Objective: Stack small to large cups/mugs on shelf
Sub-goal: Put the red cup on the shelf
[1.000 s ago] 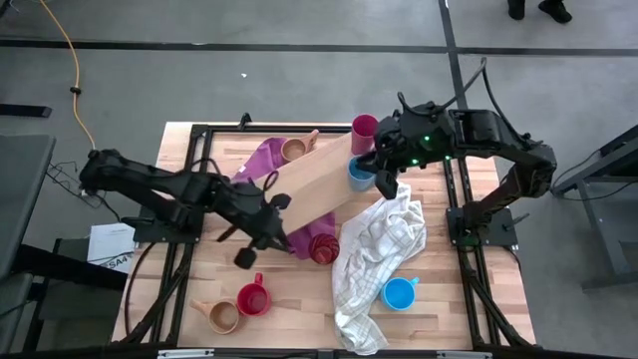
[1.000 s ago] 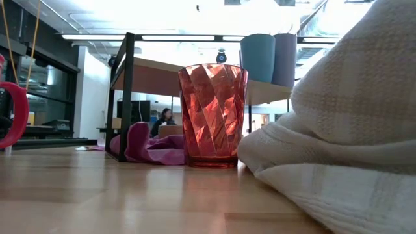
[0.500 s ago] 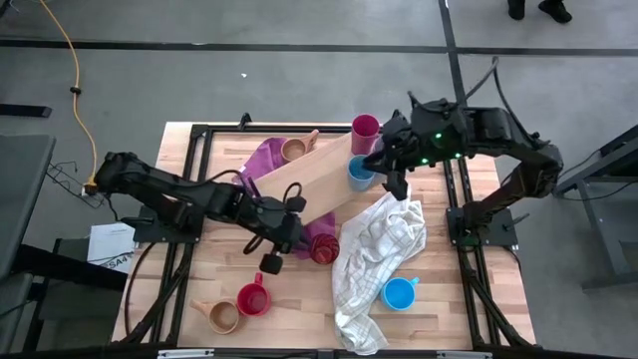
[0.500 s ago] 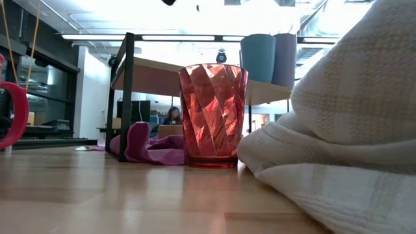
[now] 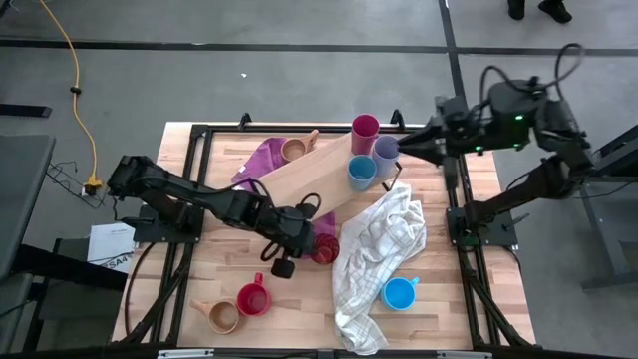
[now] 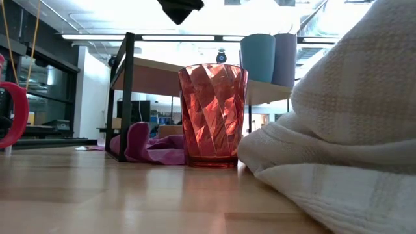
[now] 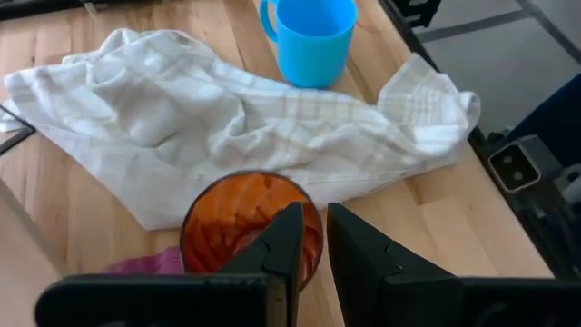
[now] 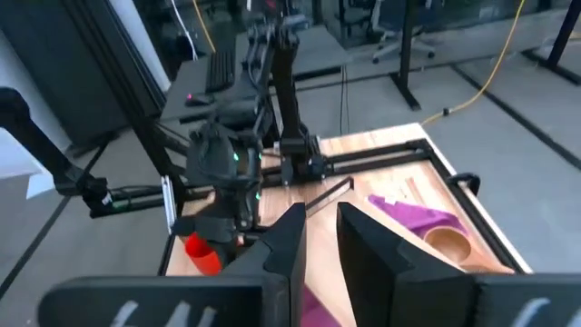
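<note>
Shelf (image 5: 317, 178) runs diagonally, far end toward right hand (image 5: 404, 148); left hand (image 7: 309, 238) narrow, holding nothing.

Materials and finish, table and contents

Table (image 5: 299, 309): pale planked wood, smooth. Shelf (image 5: 309, 179): matt light wood on black metal frame. Red tumbler (image 6: 213, 116): glossy faceted translucent plastic. Towel (image 7: 227, 118): soft woven checked cloth. Blue mug (image 7: 313, 41): smooth plastic.

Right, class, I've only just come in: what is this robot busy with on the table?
It is putting cups on the wooden shelf. Magenta, lavender and blue cups stand there already. The left gripper hovers over the red faceted tumbler beside the white towel, empty, jaws slightly apart. The right gripper hangs empty near the shelf's end.
</note>
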### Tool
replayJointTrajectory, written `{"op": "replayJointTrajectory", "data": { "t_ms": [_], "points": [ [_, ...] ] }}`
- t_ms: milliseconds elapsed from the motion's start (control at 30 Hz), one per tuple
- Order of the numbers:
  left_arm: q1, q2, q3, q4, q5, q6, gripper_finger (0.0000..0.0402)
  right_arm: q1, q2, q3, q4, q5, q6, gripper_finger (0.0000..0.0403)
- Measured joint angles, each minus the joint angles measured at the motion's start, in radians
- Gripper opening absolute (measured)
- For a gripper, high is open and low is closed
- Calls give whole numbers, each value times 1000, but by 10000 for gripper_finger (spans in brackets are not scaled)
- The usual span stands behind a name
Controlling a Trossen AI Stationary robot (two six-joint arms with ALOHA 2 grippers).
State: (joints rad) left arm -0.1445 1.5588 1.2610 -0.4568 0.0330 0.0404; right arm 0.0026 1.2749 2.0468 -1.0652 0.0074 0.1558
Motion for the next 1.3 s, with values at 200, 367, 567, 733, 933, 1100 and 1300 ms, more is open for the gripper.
{"op": "replayJointTrajectory", "data": {
  "t_ms": [200, 367, 567, 733, 933, 1100, 1300],
  "points": [
    [0, 37, 2, -11, 5, 7, 44, 0, -39, 0, -56, 21, -7, 58],
    [0, 59, 3, -6, 11, 9, 44, 0, -44, 0, -111, 45, -7, 58],
    [0, 88, 0, -28, 54, 16, 44, 0, -45, 0, -122, 45, -8, 58],
    [0, 110, 0, -21, 60, 17, 55, 0, -47, 0, -131, 42, -8, 58],
    [0, 108, 0, -20, 55, 19, 121, 0, -48, 0, -144, 37, -7, 58],
    [-1, 111, 0, -51, 66, 1, 161, 0, -49, 0, -149, 37, -3, 58],
    [-1, 123, 0, -74, 80, -15, 162, 0, -53, 0, -150, 37, 0, 58]
  ]
}}
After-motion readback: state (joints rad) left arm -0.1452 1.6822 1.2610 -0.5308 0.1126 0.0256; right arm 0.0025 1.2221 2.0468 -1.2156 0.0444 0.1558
